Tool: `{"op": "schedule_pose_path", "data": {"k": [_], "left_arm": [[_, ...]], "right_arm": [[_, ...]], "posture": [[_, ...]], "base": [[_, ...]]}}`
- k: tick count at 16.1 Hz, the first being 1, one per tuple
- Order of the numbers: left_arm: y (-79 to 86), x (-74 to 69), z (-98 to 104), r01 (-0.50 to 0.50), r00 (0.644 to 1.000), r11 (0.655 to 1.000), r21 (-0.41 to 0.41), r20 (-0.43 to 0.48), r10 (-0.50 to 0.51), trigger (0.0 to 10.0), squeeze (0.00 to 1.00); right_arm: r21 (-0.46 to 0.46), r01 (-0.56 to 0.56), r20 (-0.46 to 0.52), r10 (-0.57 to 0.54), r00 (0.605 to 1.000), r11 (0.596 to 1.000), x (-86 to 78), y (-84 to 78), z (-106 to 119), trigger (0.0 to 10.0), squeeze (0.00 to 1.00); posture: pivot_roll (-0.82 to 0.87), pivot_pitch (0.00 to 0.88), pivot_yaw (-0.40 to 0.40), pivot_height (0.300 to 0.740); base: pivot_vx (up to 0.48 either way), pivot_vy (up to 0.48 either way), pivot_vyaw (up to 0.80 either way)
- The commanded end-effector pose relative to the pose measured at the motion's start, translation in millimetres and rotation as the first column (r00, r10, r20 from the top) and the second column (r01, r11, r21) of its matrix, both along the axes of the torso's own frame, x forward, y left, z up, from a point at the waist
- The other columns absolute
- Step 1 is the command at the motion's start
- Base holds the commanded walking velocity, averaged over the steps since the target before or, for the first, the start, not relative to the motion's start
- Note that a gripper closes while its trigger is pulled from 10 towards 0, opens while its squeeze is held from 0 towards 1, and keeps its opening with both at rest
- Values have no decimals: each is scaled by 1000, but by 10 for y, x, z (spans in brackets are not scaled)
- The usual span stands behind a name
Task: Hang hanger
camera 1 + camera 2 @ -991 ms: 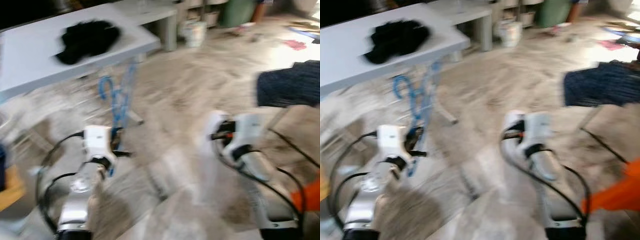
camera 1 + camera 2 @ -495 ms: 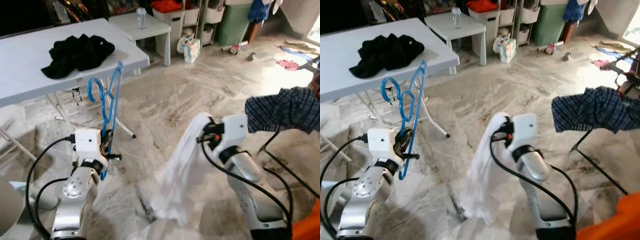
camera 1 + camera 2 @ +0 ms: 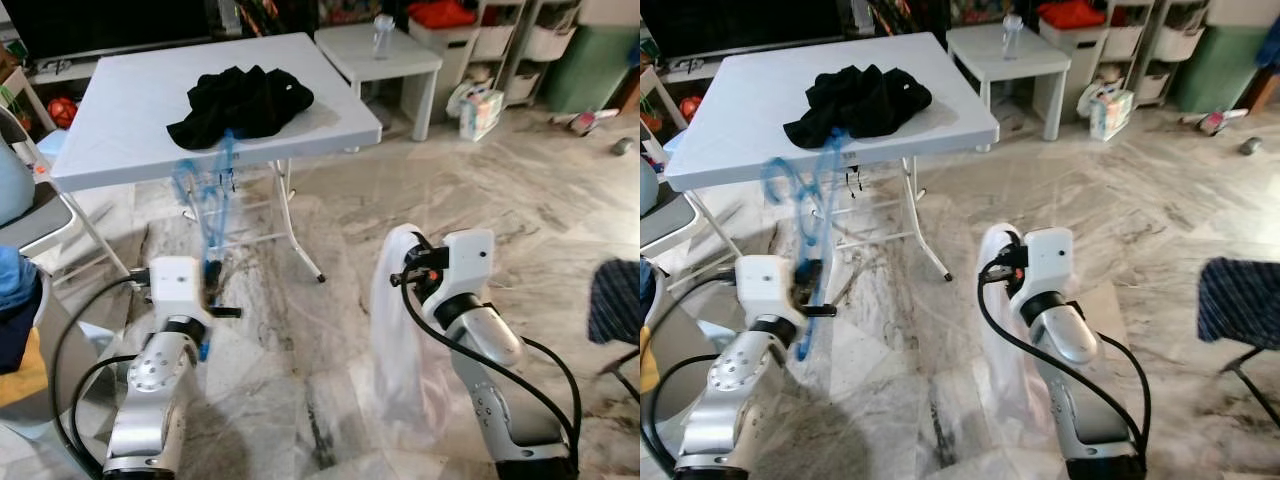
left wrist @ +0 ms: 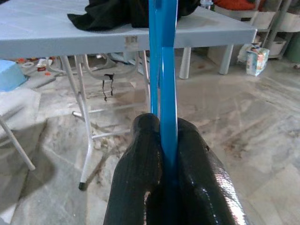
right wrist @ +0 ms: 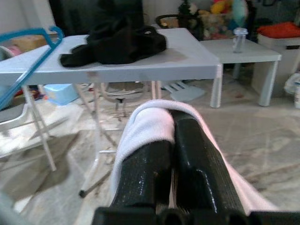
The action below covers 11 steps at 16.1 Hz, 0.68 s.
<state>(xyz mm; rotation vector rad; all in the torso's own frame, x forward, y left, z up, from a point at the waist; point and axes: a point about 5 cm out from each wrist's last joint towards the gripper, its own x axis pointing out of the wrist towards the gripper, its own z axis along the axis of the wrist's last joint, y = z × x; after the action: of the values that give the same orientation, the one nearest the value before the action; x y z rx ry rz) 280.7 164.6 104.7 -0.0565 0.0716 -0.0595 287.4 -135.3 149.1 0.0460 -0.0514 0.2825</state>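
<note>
Left wrist view: blue hanger [image 4: 163, 70] pinched between closed fingers [image 4: 140, 159] of left gripper [image 4: 164, 136], held upright before grey folding table [image 3: 120, 110]. Black garment [image 3: 243, 102] heaped on tabletop. Right gripper [image 5: 171, 136] pressed together on white cloth [image 3: 395, 330], which is draped down toward marble floor [image 3: 500, 200]. Small white side table [image 3: 375, 50] seen beyond.

Bright, even daylight; only the blue hanger [image 3: 208, 200] and white cloth blur (motion).
</note>
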Motion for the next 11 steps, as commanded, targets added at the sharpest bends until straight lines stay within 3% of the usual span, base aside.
{"op": "schedule_pose_path", "data": {"k": [1,3,5,8,11], "left_arm": [[-89,22,55,11,999,1000,10,31,-12,10000,0],[-73,27,88,24,999,1000,9,31,-24,10000,0],[67,-6,202,-22,998,998,52,57,19,10000,0],[74,-57,262,64,997,997,47,29,-65,10000,0],[16,-51,276,39,998,999,19,41,-40,10000,0]], "right_arm": [[3,29,25,-29,999,1000,0,-68,46,10000,0],[15,29,23,-29,999,999,6,-55,41,10000,0],[9,21,32,-21,999,1000,12,-31,66,10000,0],[9,16,36,-16,999,1000,-5,-43,73,10000,0],[6,16,46,-16,999,1000,-30,-22,89,10000,0]], "posture": [[14,52,31,740],[14,53,30,740],[10,54,27,740],[7,56,30,740],[-11,54,28,740]], "base": [[0,0,0],[0,0,0],[0,0,0],[0,0,0],[0,0,344]]}}
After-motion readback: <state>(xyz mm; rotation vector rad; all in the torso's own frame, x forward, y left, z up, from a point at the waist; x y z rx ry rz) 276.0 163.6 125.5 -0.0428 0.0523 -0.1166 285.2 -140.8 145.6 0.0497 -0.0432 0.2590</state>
